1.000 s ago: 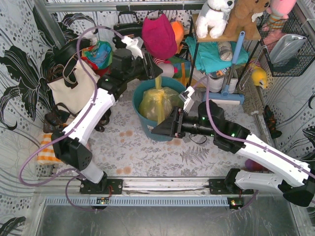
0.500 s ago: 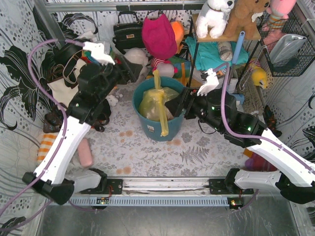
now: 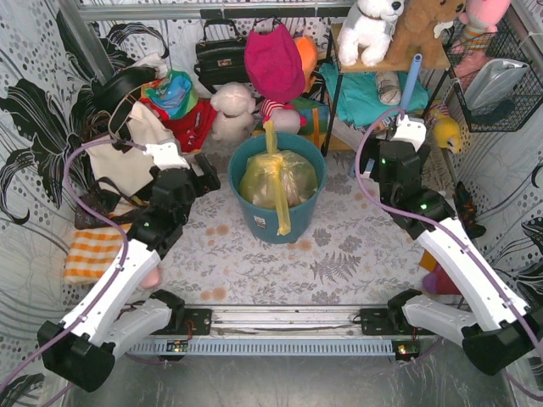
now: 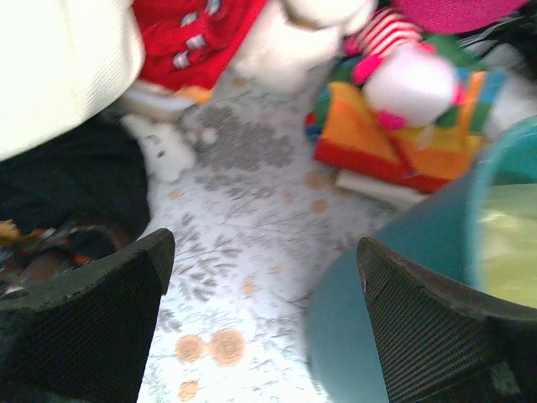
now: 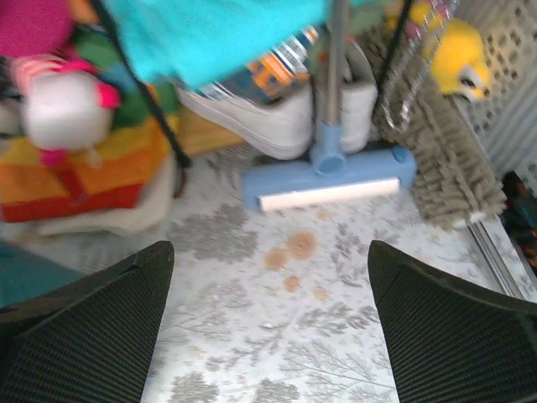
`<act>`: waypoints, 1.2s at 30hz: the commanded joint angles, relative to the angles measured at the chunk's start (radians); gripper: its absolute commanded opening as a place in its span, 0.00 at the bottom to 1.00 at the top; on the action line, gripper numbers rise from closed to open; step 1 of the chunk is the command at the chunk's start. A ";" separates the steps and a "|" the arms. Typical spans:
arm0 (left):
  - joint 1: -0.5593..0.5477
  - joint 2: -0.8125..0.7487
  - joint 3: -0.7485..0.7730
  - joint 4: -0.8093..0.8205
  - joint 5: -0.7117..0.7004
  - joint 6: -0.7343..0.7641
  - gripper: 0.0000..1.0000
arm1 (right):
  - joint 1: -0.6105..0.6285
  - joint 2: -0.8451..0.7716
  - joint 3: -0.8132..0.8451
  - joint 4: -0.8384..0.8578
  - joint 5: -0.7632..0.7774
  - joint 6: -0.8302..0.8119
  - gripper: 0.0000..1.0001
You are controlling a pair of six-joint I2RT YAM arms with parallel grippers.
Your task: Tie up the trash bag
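The yellow-green trash bag (image 3: 284, 176) sits in the teal-blue bin (image 3: 254, 216) at the table's middle. Its gathered top forms two twisted strips: one stands up at the back (image 3: 270, 136), and one hangs over the bin's front rim (image 3: 282, 216). My left gripper (image 3: 204, 182) is open and empty, left of the bin and apart from it. In the left wrist view (image 4: 264, 252) the bin's wall (image 4: 394, 319) and a bit of the bag (image 4: 508, 252) show at the right. My right gripper (image 3: 377, 163) is open and empty, right of the bin. The right wrist view (image 5: 268, 252) shows only tablecloth between its fingers.
A cream canvas tote (image 3: 127, 165), black handbag (image 3: 219, 52) and soft toys (image 3: 233, 110) crowd the back left. A shelf rack (image 3: 339, 93) with a teal cloth and a blue mop (image 5: 331, 176) stand at the back right. An orange striped cloth (image 3: 89, 254) lies at the left edge.
Both arms have drawn back from the bag, the left down and to the left, the right out to the right. The bag's strips are free; one hangs over the bin's front.
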 commanded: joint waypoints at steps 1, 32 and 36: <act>0.006 -0.012 -0.093 0.076 -0.196 0.001 0.98 | -0.132 0.027 -0.128 0.070 -0.103 -0.027 0.97; 0.181 0.490 -0.618 1.312 -0.112 0.309 0.98 | -0.418 0.375 -0.881 1.393 -0.220 -0.322 0.97; 0.221 0.489 -0.644 1.361 -0.004 0.307 0.98 | -0.470 0.422 -0.897 1.476 -0.258 -0.290 0.97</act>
